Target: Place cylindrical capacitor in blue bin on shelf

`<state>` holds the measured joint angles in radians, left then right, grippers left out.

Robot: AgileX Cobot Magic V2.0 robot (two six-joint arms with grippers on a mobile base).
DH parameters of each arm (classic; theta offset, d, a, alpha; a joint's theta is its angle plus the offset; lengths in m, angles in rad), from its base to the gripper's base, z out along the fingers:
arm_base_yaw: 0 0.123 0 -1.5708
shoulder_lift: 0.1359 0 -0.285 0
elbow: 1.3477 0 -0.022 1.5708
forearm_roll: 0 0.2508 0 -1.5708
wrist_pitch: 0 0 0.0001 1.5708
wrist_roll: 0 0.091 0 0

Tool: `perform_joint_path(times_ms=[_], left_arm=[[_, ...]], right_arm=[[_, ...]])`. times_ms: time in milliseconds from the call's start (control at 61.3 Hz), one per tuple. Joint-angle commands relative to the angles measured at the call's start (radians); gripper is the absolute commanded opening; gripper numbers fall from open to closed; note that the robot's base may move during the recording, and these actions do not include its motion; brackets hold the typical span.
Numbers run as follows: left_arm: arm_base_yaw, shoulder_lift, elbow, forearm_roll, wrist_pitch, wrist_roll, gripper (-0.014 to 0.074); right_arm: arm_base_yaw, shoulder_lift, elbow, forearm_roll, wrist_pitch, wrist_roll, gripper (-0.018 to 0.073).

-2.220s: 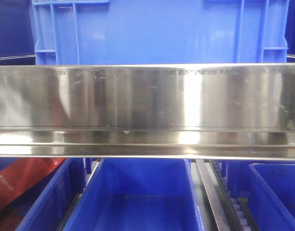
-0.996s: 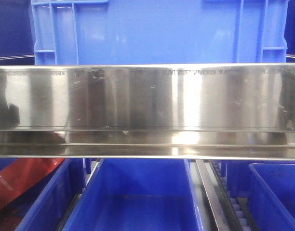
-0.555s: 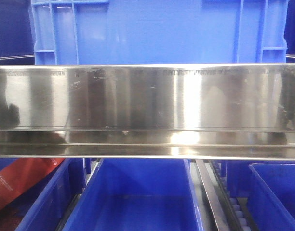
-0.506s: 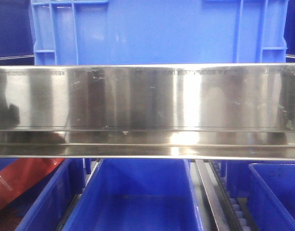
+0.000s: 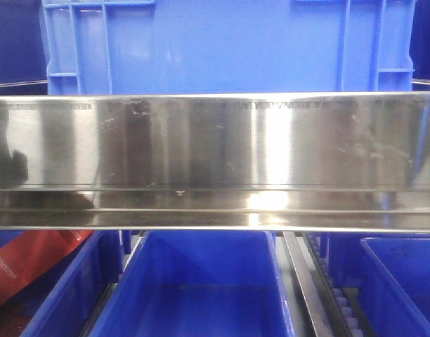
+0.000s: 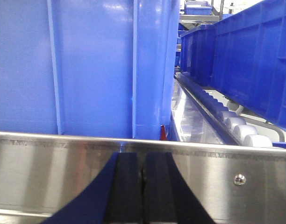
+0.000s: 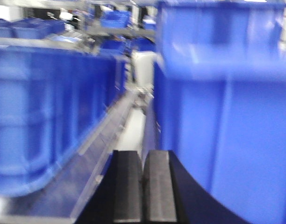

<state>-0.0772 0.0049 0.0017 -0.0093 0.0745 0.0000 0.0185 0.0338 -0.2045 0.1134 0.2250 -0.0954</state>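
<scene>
Front view is filled by the shelf [image 5: 215,161] front rail, a broad steel band across mid frame, with a large blue bin [image 5: 229,45] sitting above it and an open bin [image 5: 201,288] below at bottom centre; a red bag [image 5: 32,263] shows lower left. Cylindrical capacitor is not visible in any view, so where it is cannot be told. Left gripper [image 6: 143,186] sits at bottom centre of its wrist view, pads pressed together, clenched with nothing seen between them, right up against the rail [image 6: 203,186] and facing the bin wall [image 6: 87,65]. Right gripper [image 7: 144,186] also clenched, pads together and apparently empty; that view is blurred, with bin walls left and right and a narrow channel [image 7: 129,130] between them. Judged step: reaching or repositioning at the shelf, capacitor pickup or carry unconfirmed. To do it well, a gripper would likely need to rise above the rail edge before going forward, then come over a bin rim rather than into its wall. Open room is tight: roller track [image 6: 232,123] and gap at right of left wrist view, narrow channel on the right wrist view. The rail lip and bin rims are the likely snag points.
</scene>
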Motion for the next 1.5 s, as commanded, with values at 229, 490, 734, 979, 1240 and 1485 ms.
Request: perform_joint_path(times_ms=[229, 490, 734, 979, 1240, 1485], left_arm=[[-0.005, -0.005, -0.002, -0.006, -0.018, 0.0, -0.0111], [-0.005, -0.005, -0.002, -0.006, -0.018, 0.0, -0.0111], [-0.005, -0.005, -0.002, -0.006, -0.018, 0.0, -0.0111], [-0.005, -0.005, -0.002, -0.006, -0.018, 0.0, -0.0111], [-0.005, -0.005, -0.002, -0.006, -0.018, 0.0, -0.0111], [-0.005, -0.005, -0.002, -0.006, -0.018, 0.0, -0.0111]], right_arm=[[-0.039, -0.034, 0.19, 0.002, -0.082, 0.016, -0.016], [-0.039, -0.034, 0.205, 0.012, -0.18, 0.016, -0.016], [-0.039, -0.034, 0.205, 0.012, -0.18, 0.016, -0.016], [-0.039, -0.034, 0.205, 0.012, -0.18, 0.016, -0.016], [-0.039, -0.034, 0.205, 0.012, -0.18, 0.016, -0.016], [-0.039, -0.034, 0.205, 0.012, -0.18, 0.016, -0.016]])
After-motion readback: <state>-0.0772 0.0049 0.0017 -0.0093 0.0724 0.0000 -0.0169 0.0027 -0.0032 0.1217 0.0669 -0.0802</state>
